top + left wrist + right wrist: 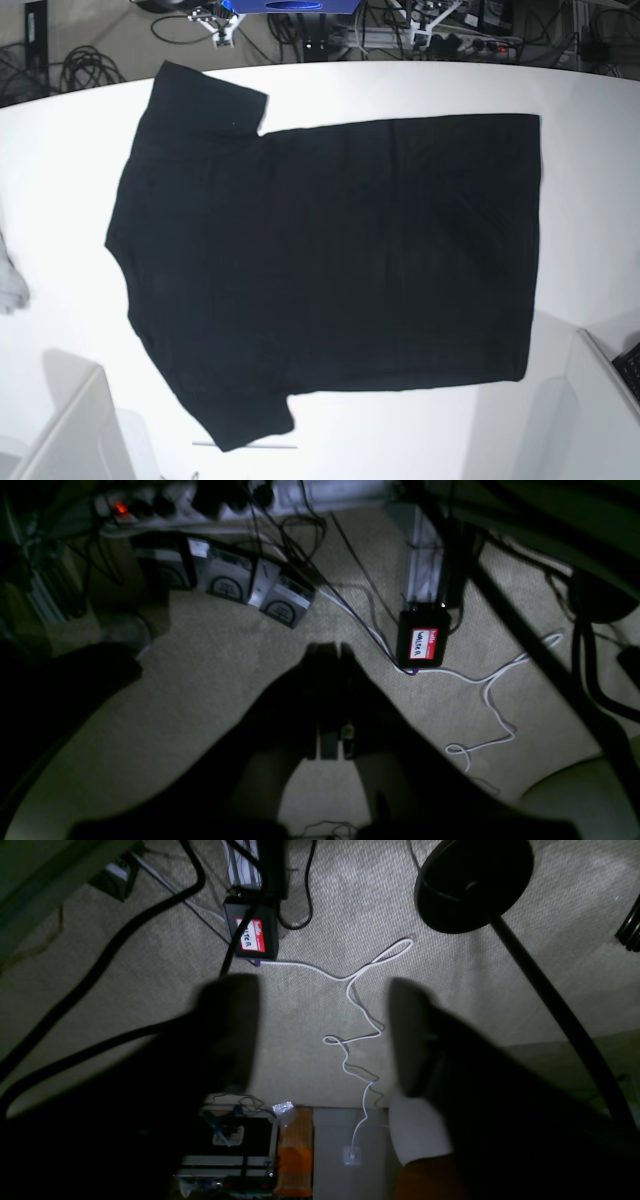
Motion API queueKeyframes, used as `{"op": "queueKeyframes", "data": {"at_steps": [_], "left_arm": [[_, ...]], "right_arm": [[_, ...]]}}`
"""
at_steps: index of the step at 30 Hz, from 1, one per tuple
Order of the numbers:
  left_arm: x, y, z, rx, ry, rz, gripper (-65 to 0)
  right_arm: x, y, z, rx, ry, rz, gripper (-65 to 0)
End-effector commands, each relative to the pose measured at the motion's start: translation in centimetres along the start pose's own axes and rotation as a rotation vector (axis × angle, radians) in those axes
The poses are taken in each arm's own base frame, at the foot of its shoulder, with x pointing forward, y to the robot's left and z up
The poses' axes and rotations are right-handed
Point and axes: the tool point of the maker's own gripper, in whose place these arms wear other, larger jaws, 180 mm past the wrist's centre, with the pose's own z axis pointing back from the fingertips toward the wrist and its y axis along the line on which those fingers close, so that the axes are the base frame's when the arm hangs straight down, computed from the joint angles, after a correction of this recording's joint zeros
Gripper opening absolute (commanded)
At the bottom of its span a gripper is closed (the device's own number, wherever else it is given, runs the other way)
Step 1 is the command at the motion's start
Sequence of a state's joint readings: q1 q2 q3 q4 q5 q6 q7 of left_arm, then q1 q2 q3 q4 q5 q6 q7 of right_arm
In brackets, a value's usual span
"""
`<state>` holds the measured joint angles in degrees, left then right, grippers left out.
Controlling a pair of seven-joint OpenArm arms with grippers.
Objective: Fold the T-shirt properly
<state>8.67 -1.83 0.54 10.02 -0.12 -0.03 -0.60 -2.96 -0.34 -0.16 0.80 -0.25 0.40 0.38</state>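
Left claw (330,655) closed; T-shirt (330,260) flat on table (590,200)

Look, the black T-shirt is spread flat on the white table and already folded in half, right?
Not folded. The base view shows the T-shirt spread flat on the white table, fully open, with both sleeves sticking out and no part doubled over.

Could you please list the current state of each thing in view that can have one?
T-shirt: spread flat on the table, plain side up, unfolded.
Left tool: shut, holding nothing.
Right tool: open, empty.
Power strip: switch lit red.
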Motion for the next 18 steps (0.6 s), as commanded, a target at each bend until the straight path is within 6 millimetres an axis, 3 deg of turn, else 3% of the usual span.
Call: {"op": "queueKeyframes", "data": {"at_steps": [1,3,6,11,13,15,18], "left_arm": [[-0.7,1.1,0.1,0.022,0.014,0.001,-64.5],[-0.3,1.2,0.0,0.023,0.008,-0.005,-64.5],[-0.2,1.3,0.0,0.025,0.006,-0.007,-64.5],[-0.5,1.3,0.0,0.025,0.011,0.008,-62.4],[-0.7,1.2,0.1,0.024,0.014,0.010,-54.1],[-0.9,1.0,0.1,0.020,0.017,-0.001,-42.0],[-1.6,0.9,0.1,0.017,0.028,-0.014,-33.9]], "right_arm": [[-0.6,-0.1,0.0,-0.006,0.008,0.000,-22.4],[-0.9,0.0,-0.1,-0.005,0.006,0.000,-24.0],[-0.5,0.2,0.0,-0.002,-0.015,0.000,-34.2],[-1.3,-0.1,-0.1,-0.008,-0.013,0.000,-65.0],[-1.4,-0.1,-0.1,-0.008,-0.013,0.000,-65.0],[-1.3,-0.1,-0.1,-0.008,-0.015,-0.001,-65.0],[-1.4,-0.1,-0.1,-0.008,-0.013,-0.009,-65.0]]}}
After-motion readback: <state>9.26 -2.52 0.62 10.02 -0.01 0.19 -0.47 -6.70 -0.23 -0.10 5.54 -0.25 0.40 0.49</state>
